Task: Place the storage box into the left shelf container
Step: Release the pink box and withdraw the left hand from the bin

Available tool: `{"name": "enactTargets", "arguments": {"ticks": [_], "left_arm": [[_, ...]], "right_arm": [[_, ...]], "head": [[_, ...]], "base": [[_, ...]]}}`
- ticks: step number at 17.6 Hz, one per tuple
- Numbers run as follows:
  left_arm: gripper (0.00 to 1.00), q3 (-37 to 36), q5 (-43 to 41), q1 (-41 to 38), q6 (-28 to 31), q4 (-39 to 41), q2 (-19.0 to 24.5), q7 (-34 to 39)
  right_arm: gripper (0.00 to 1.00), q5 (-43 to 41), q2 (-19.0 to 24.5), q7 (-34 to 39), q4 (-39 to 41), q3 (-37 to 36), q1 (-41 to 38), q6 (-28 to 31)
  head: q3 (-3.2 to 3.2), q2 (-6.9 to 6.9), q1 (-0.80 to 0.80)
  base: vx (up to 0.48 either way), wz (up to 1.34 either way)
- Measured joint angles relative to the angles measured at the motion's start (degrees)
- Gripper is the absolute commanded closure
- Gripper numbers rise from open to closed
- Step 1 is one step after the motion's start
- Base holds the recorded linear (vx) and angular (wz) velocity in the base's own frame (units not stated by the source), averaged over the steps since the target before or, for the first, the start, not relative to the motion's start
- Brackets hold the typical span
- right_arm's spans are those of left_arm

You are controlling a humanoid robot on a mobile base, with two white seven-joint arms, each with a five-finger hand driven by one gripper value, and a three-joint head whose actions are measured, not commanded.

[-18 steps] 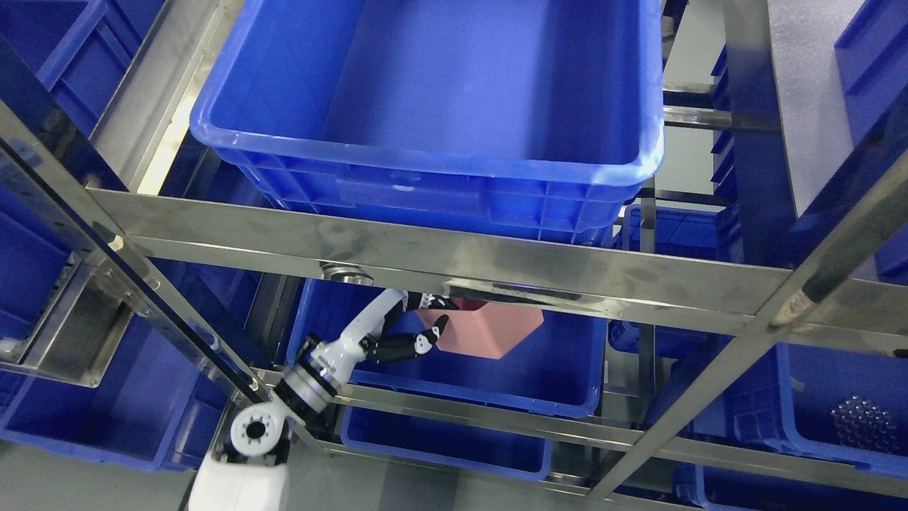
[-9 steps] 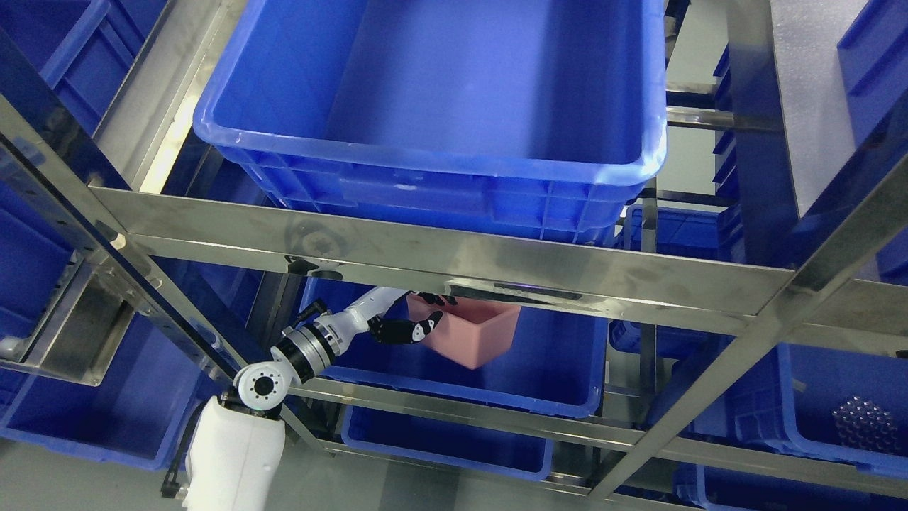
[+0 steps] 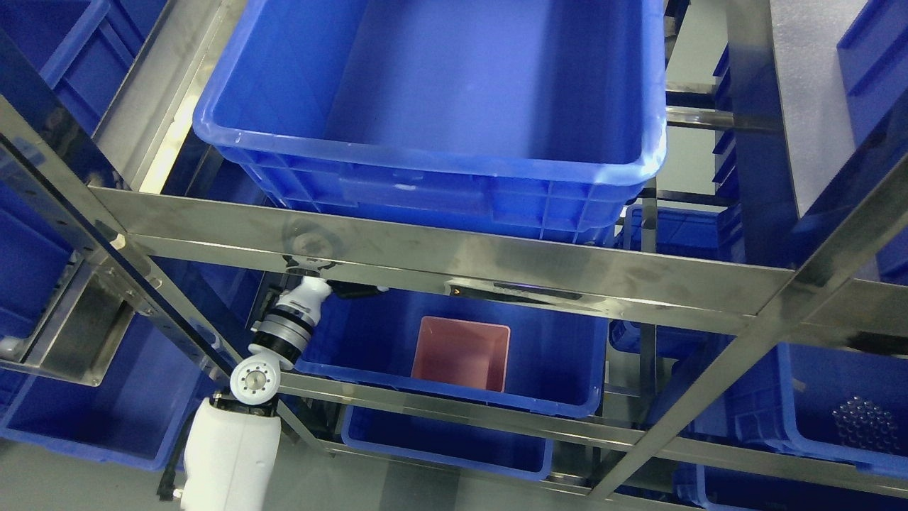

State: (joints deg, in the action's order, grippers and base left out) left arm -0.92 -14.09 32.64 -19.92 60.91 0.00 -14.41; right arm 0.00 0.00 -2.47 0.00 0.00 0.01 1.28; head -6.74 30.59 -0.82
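Pink box sits in the blue bin.
At lower left, the white left arm (image 3: 245,419) reaches up; its left hand (image 3: 333,285) is mostly hidden behind the metal shelf bar (image 3: 454,259), so I cannot tell how its fingers are. Right of it, at lower middle, the pink storage box (image 3: 461,353) sits upright inside the blue shelf container (image 3: 560,362), apart from the hand.

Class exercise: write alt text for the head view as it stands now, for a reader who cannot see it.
A pink storage box sits upright and open-topped in a blue shelf container on a lower level of a steel rack. The robot's white left arm reaches up beside it, its hand hidden behind the crossbar. A large empty blue bin fills the level above.
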Motion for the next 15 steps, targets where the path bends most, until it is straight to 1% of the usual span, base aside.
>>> {"name": "enactTargets", "arguments": {"ticks": [1, 3, 6, 8, 10, 15], "left_arm": [[0.01, -0.42, 5.41, -1.68, 2.29, 2.02, 0.00, 2.15], [0.00, -1.12, 12.40, -5.43, 4.18, 6.20, 0.00, 3.83], [0.00, -2.31, 18.86, -11.32, 4.12, 12.30, 0.00, 4.66], [0.00, -3.52, 21.25, -15.24, 0.39, 15.61, 0.00, 4.67], [0.00, -4.64, 22.90, -18.55, -1.56, 18.32, 0.00, 4.34], [0.00, -6.49, 25.00, -23.23, -2.57, 23.13, 0.00, 3.98]], "right_arm": [[0.00, 0.00, 0.00, 0.00, 0.00, 0.00, -0.01, 0.00], [0.00, 0.00, 0.00, 0.00, 0.00, 0.00, 0.00, 0.00], [0.00, 0.00, 0.00, -0.01, 0.00, 0.00, 0.00, 0.00], [0.00, 0.00, 0.00, -0.01, 0.00, 0.00, 0.00, 0.00], [0.00, 0.00, 0.00, -0.01, 0.00, 0.00, 0.00, 0.00], [0.00, 0.00, 0.00, -0.01, 0.00, 0.00, -0.01, 0.00]], "head": [[0.00, 0.00, 0.00], [0.00, 0.00, 0.00], [0.00, 0.00, 0.00], [0.00, 0.00, 0.00], [0.00, 0.00, 0.00], [0.00, 0.00, 0.00]], "base": [[0.000, 0.00], [0.000, 0.00], [0.000, 0.00], [0.000, 0.00], [0.000, 0.00], [0.000, 0.00]]}}
